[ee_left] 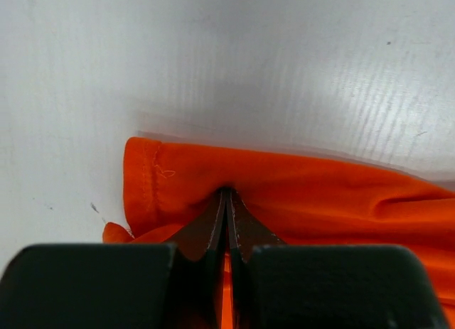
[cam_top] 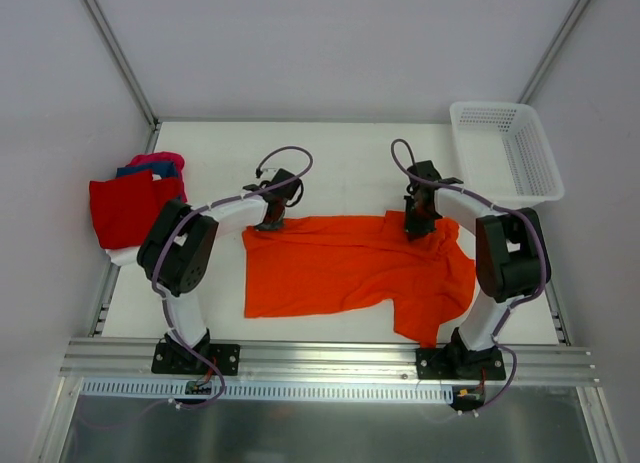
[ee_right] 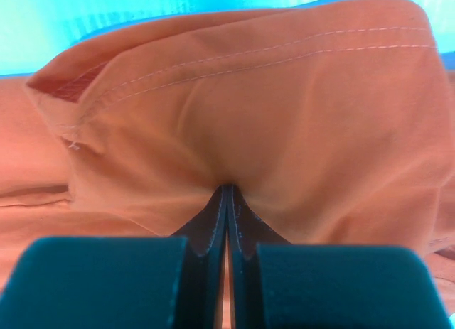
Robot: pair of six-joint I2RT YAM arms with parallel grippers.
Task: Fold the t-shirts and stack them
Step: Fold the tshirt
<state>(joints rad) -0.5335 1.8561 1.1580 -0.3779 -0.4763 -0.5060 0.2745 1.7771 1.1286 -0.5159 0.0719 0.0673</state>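
The bright orange t-shirt (cam_top: 350, 268) lies spread across the middle of the table, one sleeve hanging toward the near right. My left gripper (cam_top: 270, 221) is shut on its far left corner; in the left wrist view the jaws (ee_left: 227, 194) pinch the orange cloth (ee_left: 320, 201) by a hemmed edge. My right gripper (cam_top: 415, 226) is shut on the far right part of the shirt; in the right wrist view the jaws (ee_right: 227, 189) pinch a fold of orange cloth (ee_right: 284, 109) below a stitched hem. A stack of folded shirts, red (cam_top: 128, 208) on top with blue (cam_top: 148, 168) and magenta-pink (cam_top: 160, 159) behind, sits at the left.
A white plastic mesh basket (cam_top: 508, 153) stands at the far right corner. A bit of white cloth (cam_top: 122, 254) shows under the stack. Metal frame posts rise at the back corners, and a metal rail (cam_top: 330, 358) runs along the near edge.
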